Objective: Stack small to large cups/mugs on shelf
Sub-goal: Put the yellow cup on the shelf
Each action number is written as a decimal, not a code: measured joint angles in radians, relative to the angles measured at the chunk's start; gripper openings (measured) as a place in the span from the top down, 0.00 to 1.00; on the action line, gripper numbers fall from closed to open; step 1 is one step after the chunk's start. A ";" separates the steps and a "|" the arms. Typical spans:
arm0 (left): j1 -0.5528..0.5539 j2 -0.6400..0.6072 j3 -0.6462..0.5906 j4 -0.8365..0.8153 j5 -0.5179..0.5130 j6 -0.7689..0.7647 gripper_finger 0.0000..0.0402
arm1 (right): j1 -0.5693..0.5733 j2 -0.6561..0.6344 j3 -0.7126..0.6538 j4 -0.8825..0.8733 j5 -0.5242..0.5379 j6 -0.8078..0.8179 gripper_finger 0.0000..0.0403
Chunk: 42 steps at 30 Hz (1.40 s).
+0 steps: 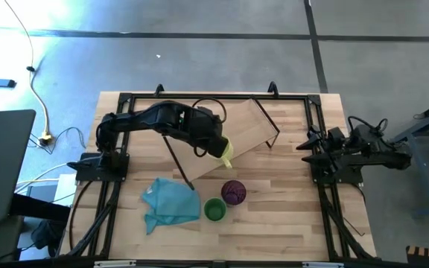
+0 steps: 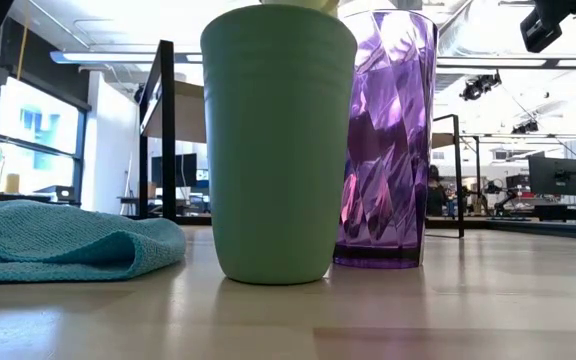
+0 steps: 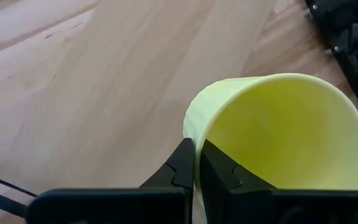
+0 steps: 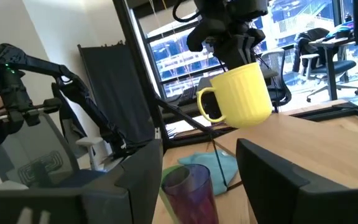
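Note:
My left gripper reaches over the shelf, a light-wood board on thin black legs lying askew at the table's middle, and is shut on the yellow mug. The mug hangs above the board with its handle out to one side. The purple tumbler and the green cup stand upright side by side on the tabletop, nearer the front edge than the shelf. My right gripper waits open at the table's right edge, touching nothing. My left gripper pinches the mug's wall at its rim, one finger inside the mug and the other outside. The fingers come from above, slanting down. The mug hangs below them nearly upright, mouth up, lifted clear of the shelf.
A teal cloth lies crumpled on the tabletop left of the green cup. Black frame rails run along the table's left and right sides. Bare wood shows near the front edge and to the right of the tumbler.

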 joint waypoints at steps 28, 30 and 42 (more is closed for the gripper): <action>-0.358 -0.006 0.000 0.000 -0.230 -0.508 1.00 | 0.000 0.000 0.000 0.008 0.009 -0.034 0.51; -0.363 0.001 0.000 0.000 -0.226 -0.528 1.00 | 0.000 0.000 0.000 0.008 0.009 -0.027 0.51; -0.403 0.039 -0.001 0.000 -0.113 -0.623 1.00 | 0.000 0.000 0.000 0.004 0.005 -0.015 0.51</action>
